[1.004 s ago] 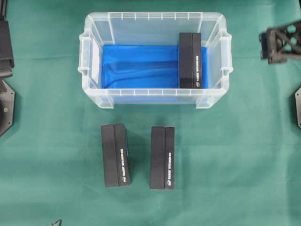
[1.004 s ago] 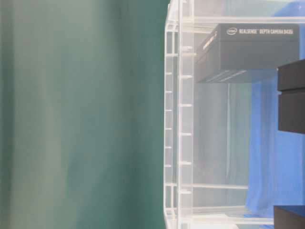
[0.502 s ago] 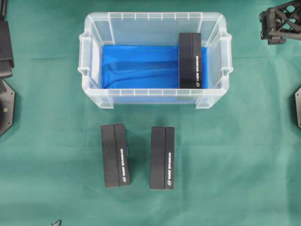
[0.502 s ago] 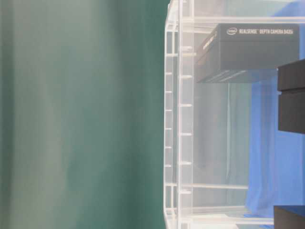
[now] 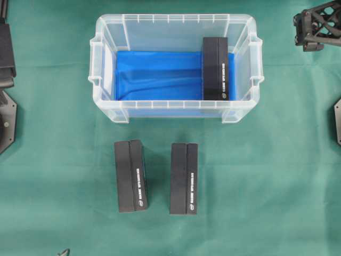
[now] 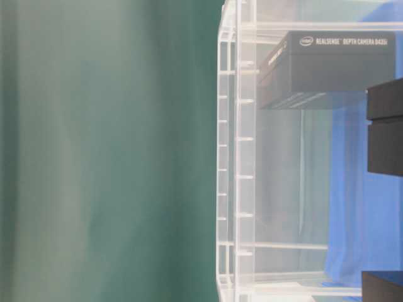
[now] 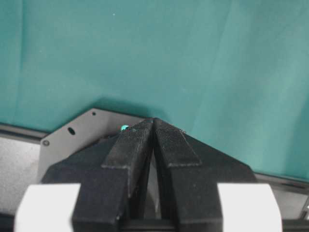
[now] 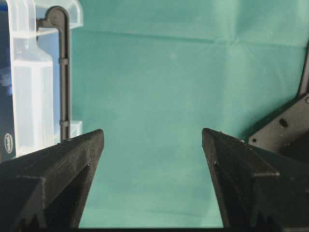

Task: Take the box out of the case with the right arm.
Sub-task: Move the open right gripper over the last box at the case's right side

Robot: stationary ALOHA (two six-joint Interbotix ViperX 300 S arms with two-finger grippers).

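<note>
1. You are looking down on a bench [image 5: 256, 176] covered in green cloth.
2. A clear plastic case [image 5: 106, 64] with a blue floor lining sits at the far middle of the bench.
3. One black box [image 5: 215, 68] lies inside the case, against its right end wall, its long side running near to far.
4. Two more black boxes lie on the cloth near the case, side by side but apart: the left box [image 5: 131, 176] and the right box [image 5: 184, 178].
5. Your right tool [image 8: 152, 140] hangs over bare cloth at the far right, outside the case and well apart from the box; its jaws stand wide apart and hold nothing.
6. Your left tool [image 7: 153, 121] sits at the left edge over its mount plate, jaws pressed together, empty.
</note>
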